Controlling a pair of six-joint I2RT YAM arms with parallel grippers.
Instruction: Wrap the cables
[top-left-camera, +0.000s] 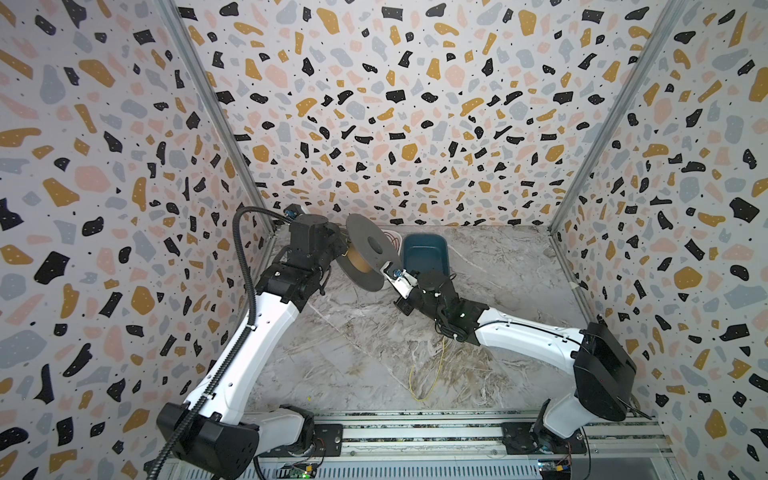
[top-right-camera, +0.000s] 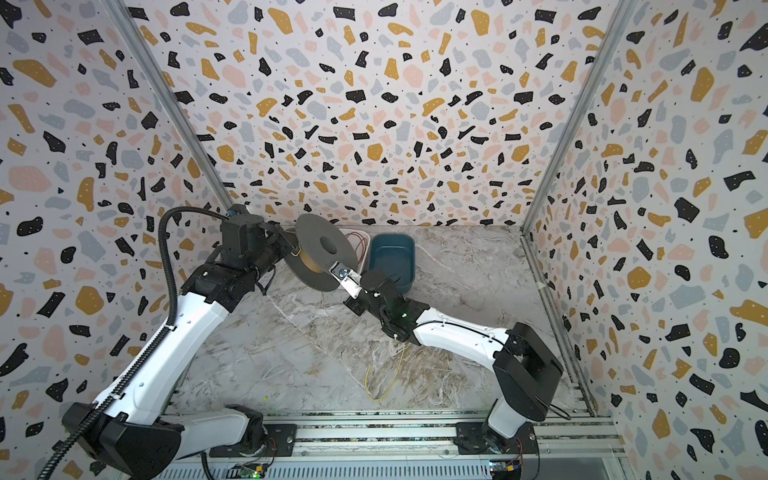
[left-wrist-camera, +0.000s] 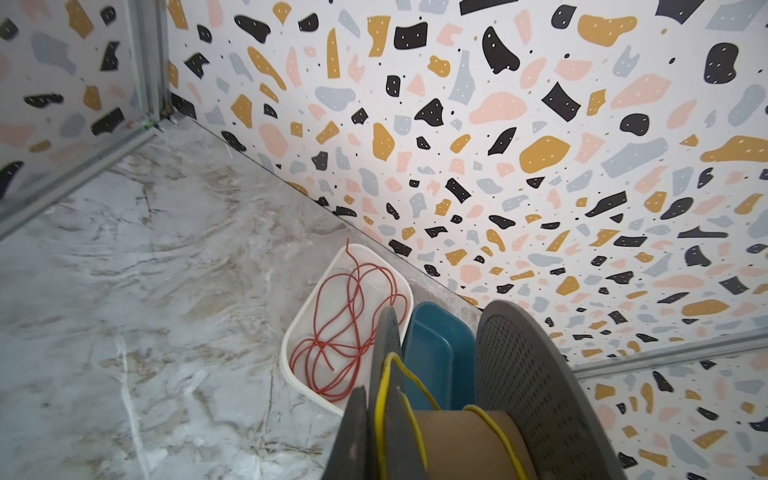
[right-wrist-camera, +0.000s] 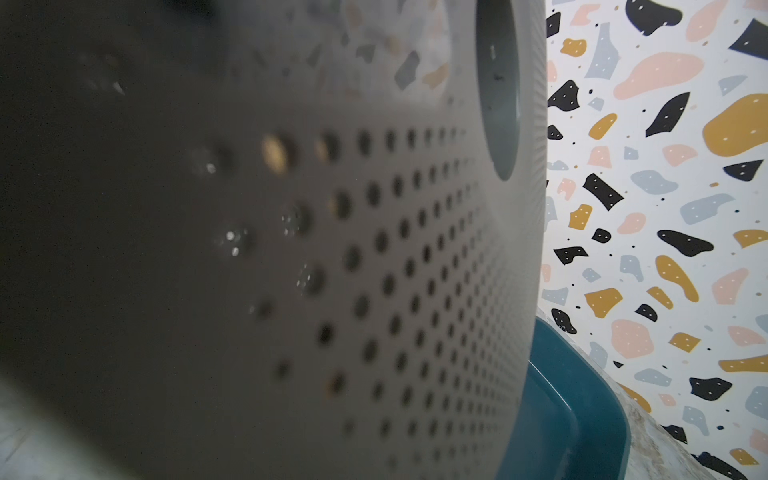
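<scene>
Left pincer (top-left-camera: 341, 249): clamped on the left flange of the spool (top-left-camera: 361, 232), which it holds tilted, clear of the bench (top-left-camera: 374, 353).
Spool: grey perforated flanges, bare cardboard core. Only a strand or two of cable on it.
Yellow cable (left-wrist-camera: 379, 399): in the left wrist view it loops over the left flange's rim, then crosses the core.
Red cable: a loose tangle (left-wrist-camera: 322, 345) in the white tray (left-wrist-camera: 314, 291) behind the spool, against the back wall.
Right pincer (top-left-camera: 386, 272): jaws together, at the rim of the right flange. Whether it nips the rim, the cable or nothing is hidden.
Blue tray (top-left-camera: 424, 257): empty, just beside the white tray.
Yellow slack (top-left-camera: 439, 365): a long curve on the bench, rising out of sight under the right forearm.
Step in hand, as judged: winding the yellow cable onto the core, barely begun.
To do it well: hold the flange firm on the left. Feed under light tension. Lay turns side by side between the flanges. Bring the strand off the rim and into the channel.
Watch for: slack snagging under the right arm, and turns slipping off a tilted core.
</scene>
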